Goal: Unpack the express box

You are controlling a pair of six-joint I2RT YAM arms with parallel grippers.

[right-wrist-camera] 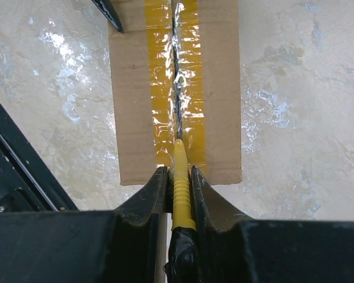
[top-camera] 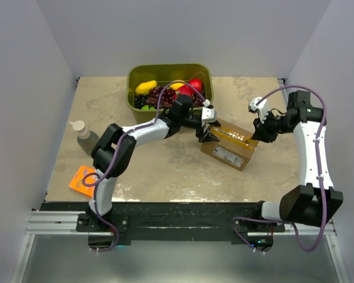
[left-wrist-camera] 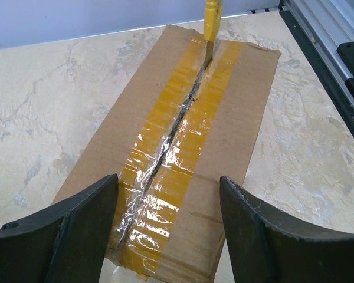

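The express box [top-camera: 230, 147] lies right of the table's middle, with glossy tan tape along its top seam and a white label on its near side. My right gripper [top-camera: 256, 127] is shut on a yellow cutter [right-wrist-camera: 180, 177]. The cutter's tip rests on the tape seam near the box's right end [left-wrist-camera: 210, 35]. A dark slit [right-wrist-camera: 177, 76] runs along the seam. My left gripper [left-wrist-camera: 168, 183] is open at the box's left end, one finger to each side of the taped top [left-wrist-camera: 224, 135]. In the right wrist view one left finger [right-wrist-camera: 109, 15] shows at the box's [right-wrist-camera: 130, 118] far end.
A green bin [top-camera: 130, 88] of toy fruit stands at the back behind the left arm. A bottle [top-camera: 85, 138] and a flat orange box [top-camera: 82, 177] sit at the far left. The black rail [left-wrist-camera: 330, 53] runs along the table's near edge.
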